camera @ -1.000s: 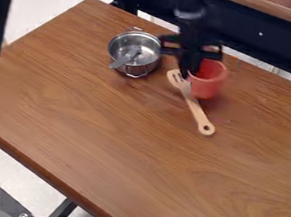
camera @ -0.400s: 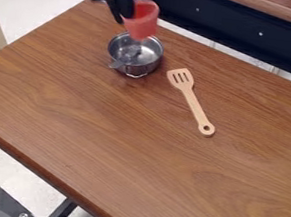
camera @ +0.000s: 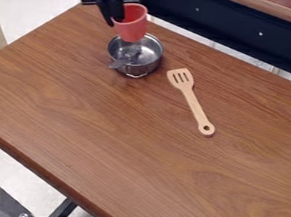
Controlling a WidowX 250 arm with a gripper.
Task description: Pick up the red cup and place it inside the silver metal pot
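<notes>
I see bright, even light over the table (camera: 103, 140), with a soft sheen on its wood. Pale glints mark the metal pot (camera: 144, 68) near the far left corner. Thin, faint shading edges the spatula (camera: 195, 106); the red cup (camera: 132, 30) looks darker inside. The floor (camera: 50, 9) is nearly white.

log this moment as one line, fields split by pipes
gripper: holds red cup | cup: by far rim of pot | pot: grey utensil inside | wooden spatula: flat on table

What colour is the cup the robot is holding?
The cup is pinkish red, best seen in the camera view.
</notes>
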